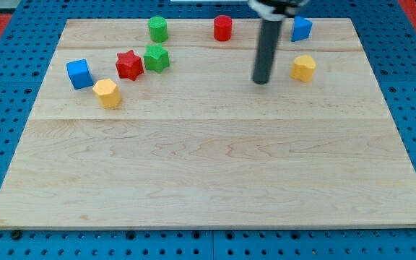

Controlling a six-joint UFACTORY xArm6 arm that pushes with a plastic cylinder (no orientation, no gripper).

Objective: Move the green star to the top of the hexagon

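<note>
No jaws on our arm, so nothing gripped: just the dark rod, upright, w/ my tip [261,81] on the worktop [208,166], touching no block. Rod's upper part is cut off at the view's top. Tip sits left of the yellow block [303,68], a heart. Green star [156,57] is well to the view's left, just beside the red star [129,64]. Another yellow block [107,93] lies below those.
</note>
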